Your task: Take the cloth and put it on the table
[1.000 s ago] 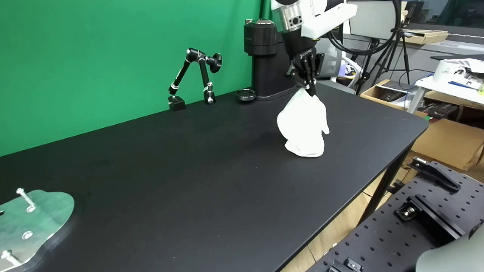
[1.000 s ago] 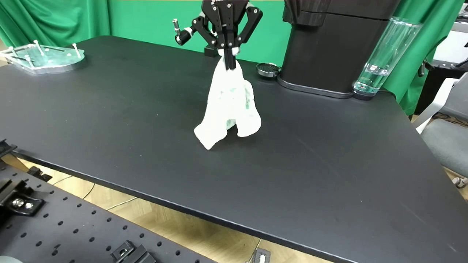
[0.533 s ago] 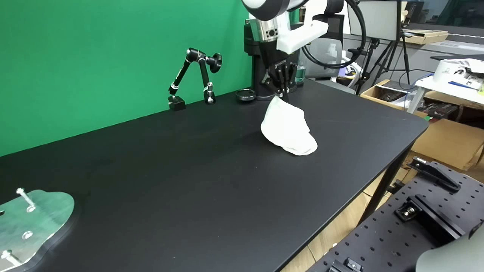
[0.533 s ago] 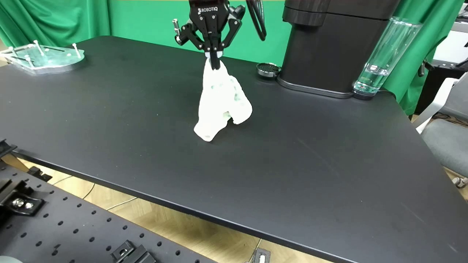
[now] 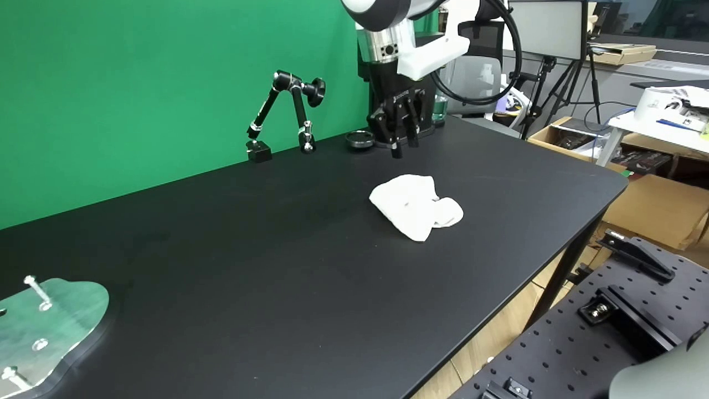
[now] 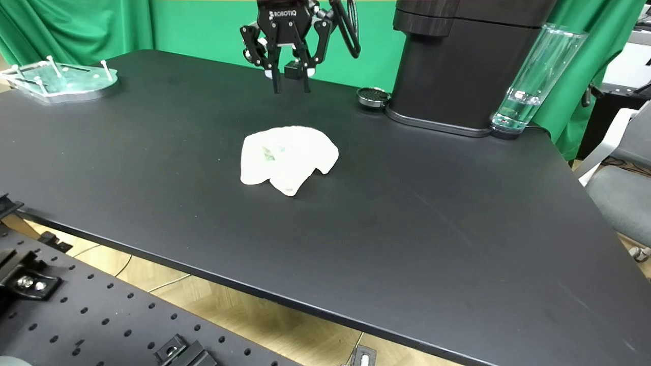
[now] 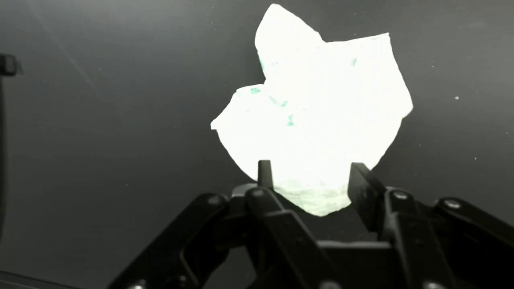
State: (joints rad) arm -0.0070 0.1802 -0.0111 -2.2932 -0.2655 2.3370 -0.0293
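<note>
The white cloth (image 5: 410, 205) with faint green marks lies crumpled on the black table (image 5: 249, 288). It also lies on the table (image 6: 407, 244) in another exterior view, as the cloth (image 6: 290, 155). My gripper (image 5: 405, 147) is open and empty above the table, behind and higher than the cloth; it shows open in an exterior view too (image 6: 292, 90). In the wrist view the fingers of the gripper (image 7: 311, 164) stand apart, with the near edge of the cloth (image 7: 321, 100) seen between and beyond them. The fingers appear clear of the cloth.
A black coffee machine (image 6: 468, 71) with a clear water tank (image 6: 534, 81) stands at the back. A small round metal dish (image 6: 374, 97) is beside it. A black jointed arm mount (image 5: 282, 83) stands near the green wall. A green-tinted plate with pegs (image 5: 61, 310) lies at the far end.
The cloth hung from the shut gripper, touching the table. The gripper moved toward the wall and the jointed mount, then opened. The cloth dropped and now lies crumpled on the table.
</note>
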